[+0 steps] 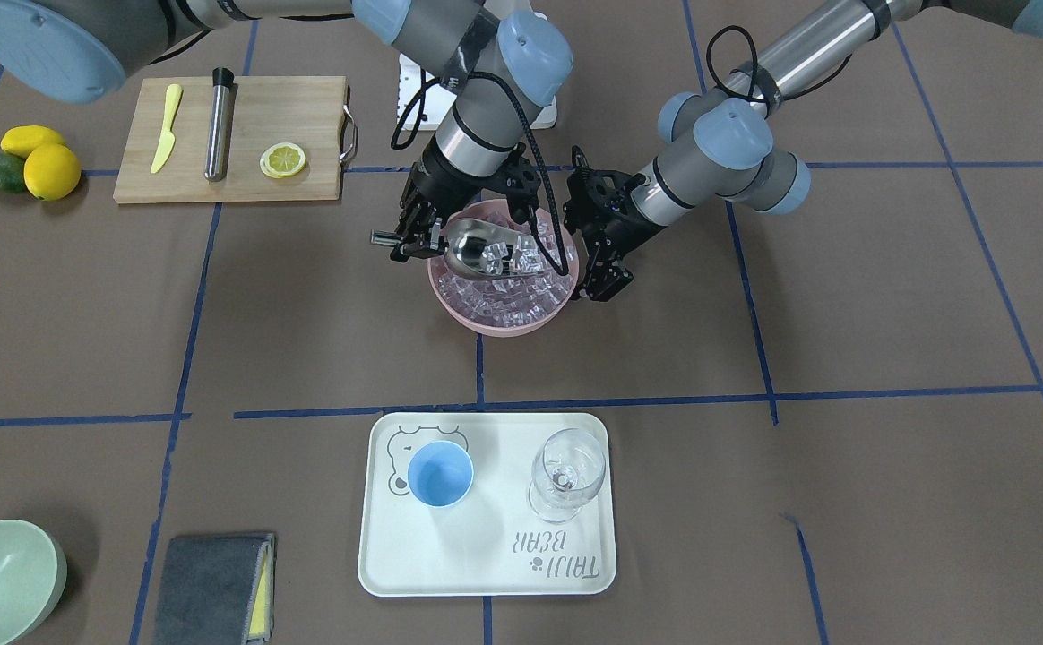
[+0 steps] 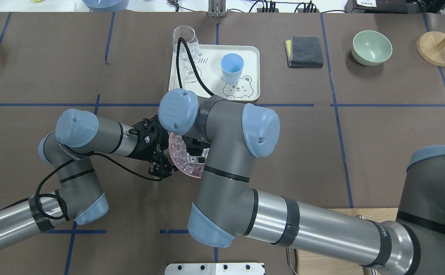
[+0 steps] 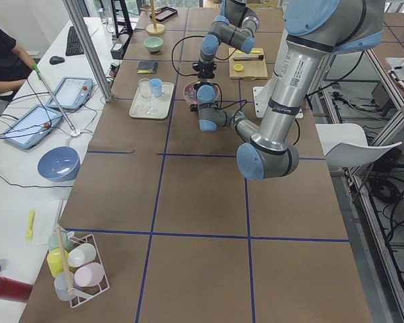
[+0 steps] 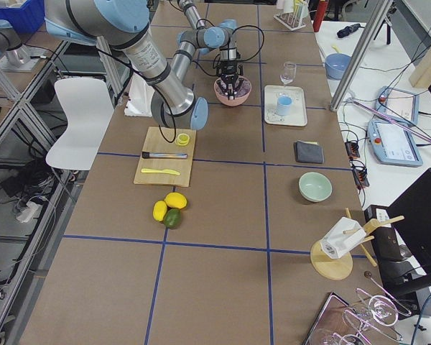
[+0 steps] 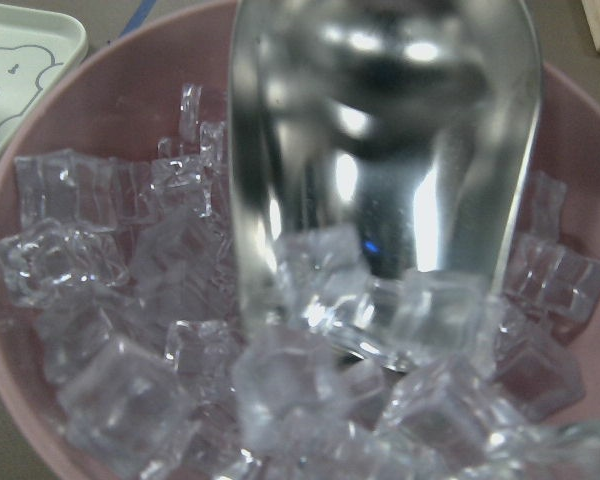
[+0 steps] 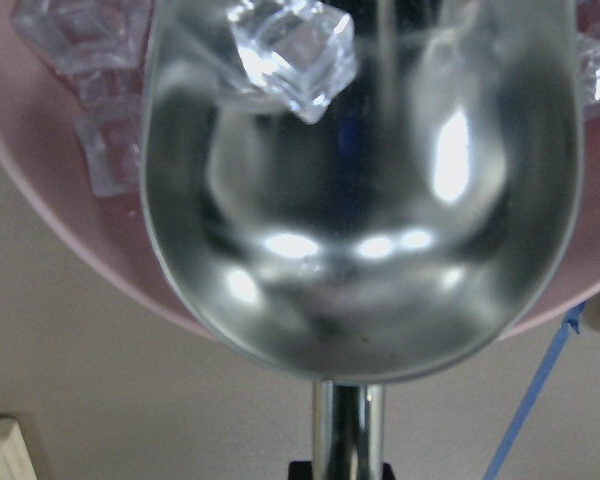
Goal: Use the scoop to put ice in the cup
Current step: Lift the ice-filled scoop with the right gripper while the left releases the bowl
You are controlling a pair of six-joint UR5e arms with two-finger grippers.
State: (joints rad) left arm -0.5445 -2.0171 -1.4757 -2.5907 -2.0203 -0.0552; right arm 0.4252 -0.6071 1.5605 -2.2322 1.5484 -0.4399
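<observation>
Steel scoop (image 1: 472,251) in ice (image 1: 505,301), pink bowl (image 1: 496,329)

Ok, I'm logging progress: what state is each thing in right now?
pink bowl: heaped with ice
scoop: held by right gripper, over the bowl, a cube inside
cup: upright, empty
wine glass: upright, empty
left gripper: at bowl rim, grip unclear

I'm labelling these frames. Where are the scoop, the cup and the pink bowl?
scoop (image 1: 469,251), front-facing view, its trough
cup (image 1: 440,475), front-facing view, its inside
pink bowl (image 1: 496,325), front-facing view, near wall
</observation>
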